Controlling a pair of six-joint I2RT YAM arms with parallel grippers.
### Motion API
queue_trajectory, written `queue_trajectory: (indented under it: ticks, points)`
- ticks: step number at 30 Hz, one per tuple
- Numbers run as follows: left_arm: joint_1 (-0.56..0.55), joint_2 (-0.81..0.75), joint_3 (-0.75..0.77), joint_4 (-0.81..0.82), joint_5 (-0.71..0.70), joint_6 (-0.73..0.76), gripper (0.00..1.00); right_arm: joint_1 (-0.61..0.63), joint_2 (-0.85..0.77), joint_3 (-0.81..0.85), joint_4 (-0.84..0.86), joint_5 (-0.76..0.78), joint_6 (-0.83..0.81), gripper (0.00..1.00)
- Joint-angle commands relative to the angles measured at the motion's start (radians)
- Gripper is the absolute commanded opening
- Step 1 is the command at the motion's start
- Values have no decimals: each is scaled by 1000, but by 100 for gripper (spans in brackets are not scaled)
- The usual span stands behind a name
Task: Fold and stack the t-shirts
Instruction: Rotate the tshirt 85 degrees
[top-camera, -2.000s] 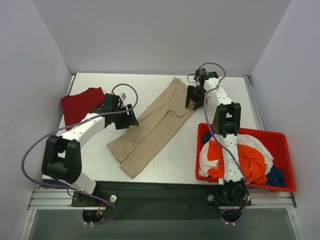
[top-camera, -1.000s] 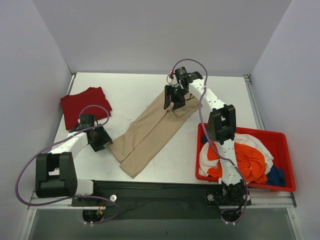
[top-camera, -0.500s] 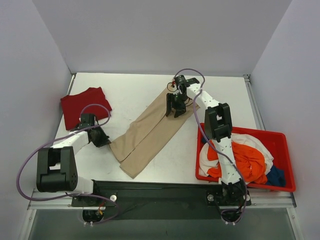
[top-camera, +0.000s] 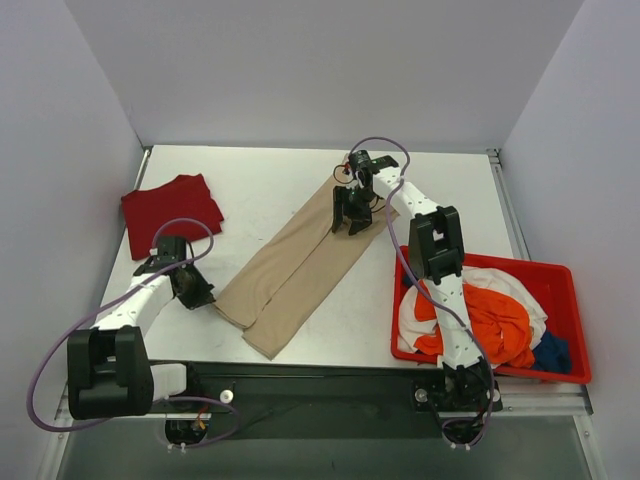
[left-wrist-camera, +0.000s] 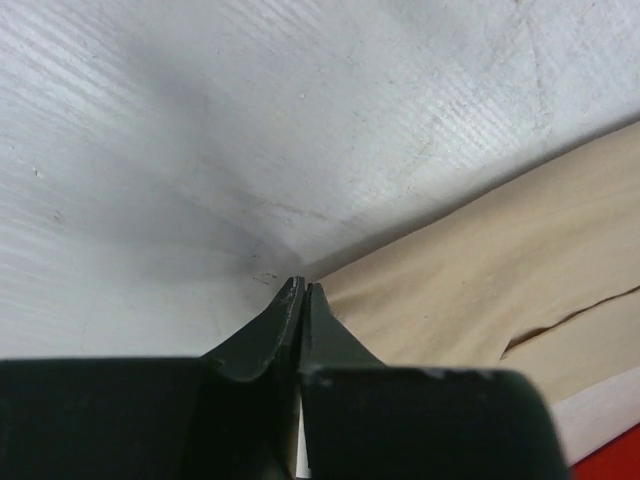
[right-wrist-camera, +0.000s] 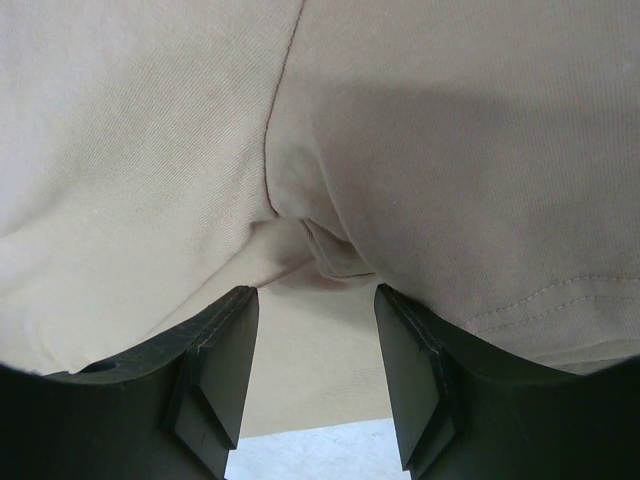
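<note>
The left gripper has pulled nearer, fingers pressed together at the beige t-shirt's near left corner; whether cloth is caught is unclear. The right gripper, jaws spread, covers its far end.

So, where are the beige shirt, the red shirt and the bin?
beige shirt (top-camera: 300, 270), top view, middle of the cloth
red shirt (top-camera: 170, 205), top view, its centre
bin (top-camera: 578, 320), top view, its right wall

A white table stands boxed by plain pale grey walls under even light.
</note>
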Motion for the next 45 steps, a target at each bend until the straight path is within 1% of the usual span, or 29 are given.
queue_trajectory:
  ticks: [1,2,5,6,9,13,16,17,18,21,22,23,25,28,33,38,45]
  points:
    - [2,-27,6,-61,-24,-18,12,-7,13,-24,-30,47,-3,51]
    - [2,-27,7,-64,-27,-18,22,-8,13,-25,-30,44,-3,51]
    - [2,-36,13,-78,-33,-21,39,-7,10,-24,-30,27,-6,51]
    - [2,-45,17,-87,-36,-21,48,-8,8,-22,-30,23,-6,51]
    - [0,-80,46,-110,-55,-16,57,-7,1,-11,-28,3,-11,52]
    - [-24,-120,96,-103,-81,37,59,-7,-28,-8,-30,-19,-14,52]
    - [-79,-117,127,-52,-62,83,61,-5,-64,-24,-28,-22,-20,52]
    - [-95,-110,132,-34,-17,91,61,-7,-73,-30,-28,-20,-19,52]
    - [-139,-90,138,0,-4,97,61,-7,-82,-45,-27,-20,-16,52]
    - [-213,-26,147,75,54,116,61,-7,-130,-79,-22,-10,-5,52]
    - [-258,-6,150,94,71,125,62,-7,-151,-105,-19,-3,-2,52]
    - [-277,16,152,111,115,128,62,-8,-160,-114,-16,6,0,52]
    - [-328,73,162,143,142,142,62,-10,-177,-137,-13,36,3,52]
    - [-351,126,170,146,154,171,62,-18,-174,-146,-12,72,17,52]
    - [-365,214,158,145,221,203,62,-35,-151,-159,-12,145,50,52]
    - [-398,249,138,154,255,220,62,-36,-101,-160,-13,219,66,52]
    - [-463,303,110,155,292,214,62,-39,-41,-143,-15,264,84,52]
